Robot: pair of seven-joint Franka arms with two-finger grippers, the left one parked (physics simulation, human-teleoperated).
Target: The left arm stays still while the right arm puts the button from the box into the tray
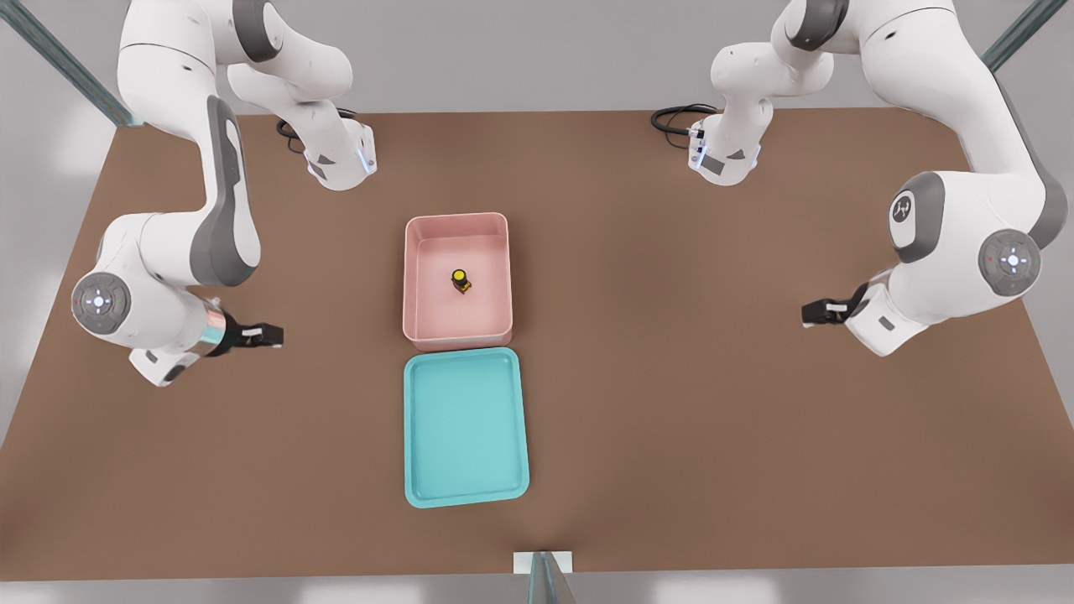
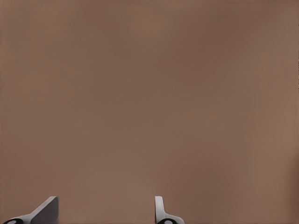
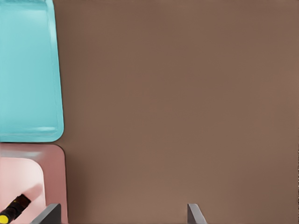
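One button, one box, one tray and one table are counted; the working tool is seen at the front view's left.

Bright, even, diffuse light covers the brown tabletop. Shadows are faint: a soft one lies inside the box along its walls, beside the button. No glare or hard highlights. The front view is slightly soft throughout; lines near the tabletop's edges look straight.
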